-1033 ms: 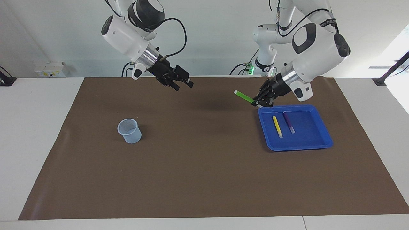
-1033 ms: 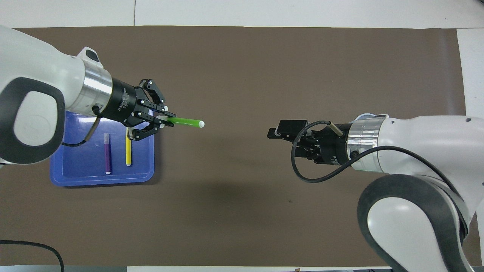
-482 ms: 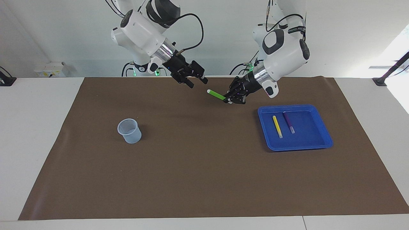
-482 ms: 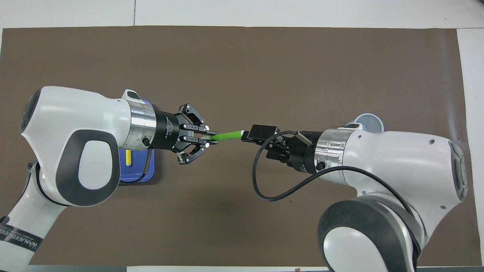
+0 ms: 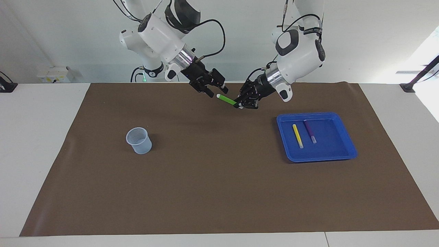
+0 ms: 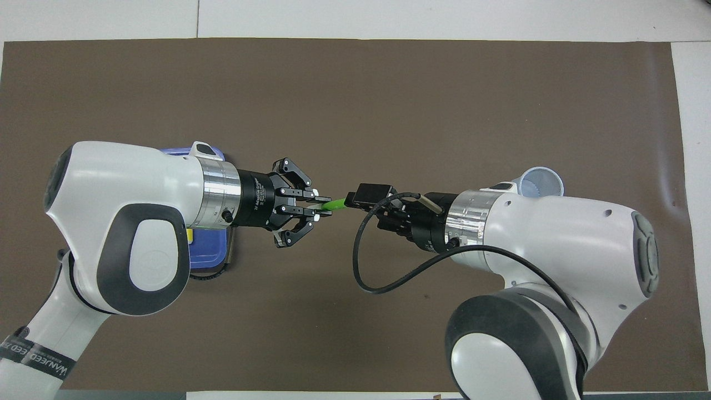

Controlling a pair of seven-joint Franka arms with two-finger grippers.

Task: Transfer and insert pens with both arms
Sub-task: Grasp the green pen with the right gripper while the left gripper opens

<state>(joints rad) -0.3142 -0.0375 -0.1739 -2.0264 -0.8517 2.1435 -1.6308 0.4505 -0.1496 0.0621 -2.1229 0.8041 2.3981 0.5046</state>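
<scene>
The bright green pen (image 5: 226,99) hangs in the air over the brown mat (image 5: 219,178), held at a tilt. My left gripper (image 5: 237,104) is shut on one end of it. The other end points at my right gripper (image 5: 216,92), which is open, with its fingers on either side of that end. From overhead, only a short green stretch of the pen (image 6: 335,204) shows between the left gripper (image 6: 322,205) and the right gripper (image 6: 351,199). The yellow pen (image 5: 297,136) and the purple pen (image 5: 309,131) lie side by side in the blue tray (image 5: 343,151).
A translucent bluish cup (image 5: 139,140) stands upright on the mat toward the right arm's end. The tray sits toward the left arm's end. In the overhead view the arms cover most of the tray (image 6: 214,255) and part of the cup (image 6: 537,180).
The left gripper carried the green pen from above the tray toward the table's middle. The right gripper came in to meet it, its fingers now around the free end and narrowing.
</scene>
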